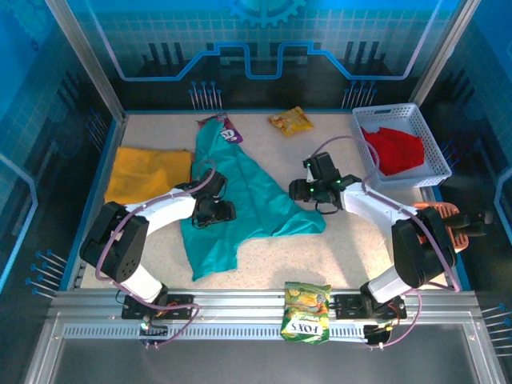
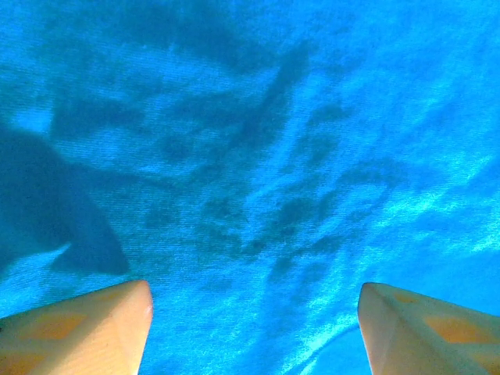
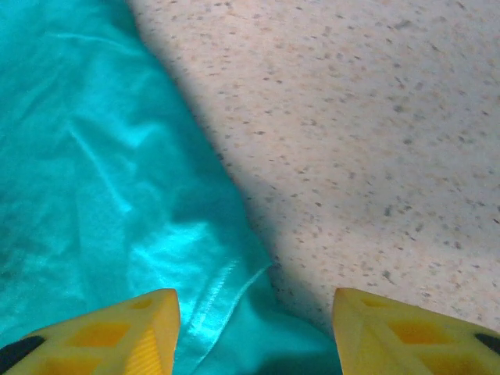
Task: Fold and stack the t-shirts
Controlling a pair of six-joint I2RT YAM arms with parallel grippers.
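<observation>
Teal t-shirt [image 1: 256, 200] lies crumpled mid-table, and your left gripper [image 2: 254, 305] hangs close over its cloth, fingers spread wide with nothing between them. Your right gripper [image 3: 256, 305] sits at the shirt's right hem, where cloth meets the speckled table [image 3: 375, 141], jaws likewise wide apart and holding nothing.

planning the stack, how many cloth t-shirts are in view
3: a teal cloth t-shirt mid-table, a yellow-orange cloth t-shirt far left, a red cloth t-shirt in the white plastic basket; others may be hidden.
</observation>
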